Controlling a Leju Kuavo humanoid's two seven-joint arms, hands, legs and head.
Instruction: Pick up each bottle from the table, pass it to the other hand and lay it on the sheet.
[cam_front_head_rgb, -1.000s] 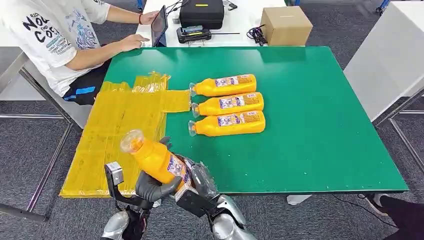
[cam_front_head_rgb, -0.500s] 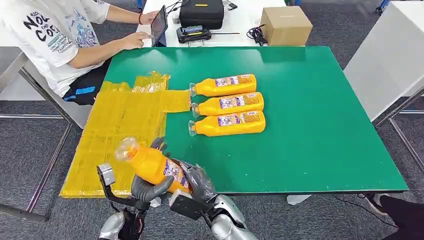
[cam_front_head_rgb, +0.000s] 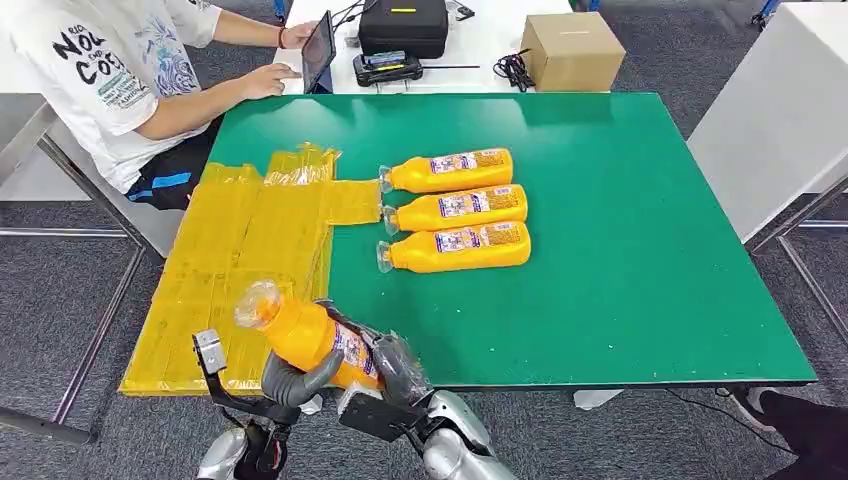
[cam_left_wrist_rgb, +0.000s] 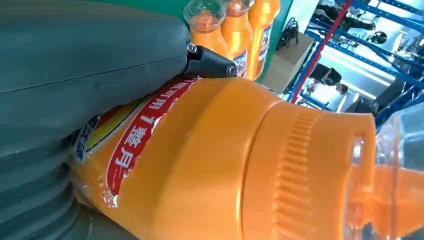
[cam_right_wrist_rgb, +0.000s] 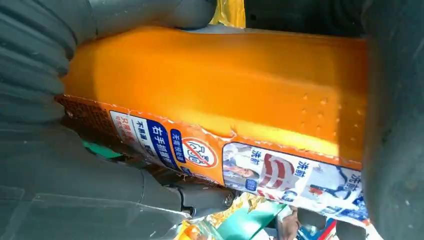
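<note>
Bottle mid-handover, both my hands on it, low in the frame by the near edge of the surface.

The orange bottle (cam_front_head_rgb: 305, 335) sits tilted in the lower left of the frame, clear cap up and to the left, over the near end of the yellow sheet (cam_front_head_rgb: 235, 260). My left hand (cam_front_head_rgb: 295, 378) has its fingers wrapped round the body from below; my right hand (cam_front_head_rgb: 390, 365) clasps the base end, just beside it. Three more bottles (cam_front_head_rgb: 455, 210) lie side by side on the green surface (cam_front_head_rgb: 620, 250), mid-frame. The risk, as I judge it: if my right hand lets go before my left grip is firm, the smooth bottle could slip and fall past the edge, or roll off the sheet.
</note>
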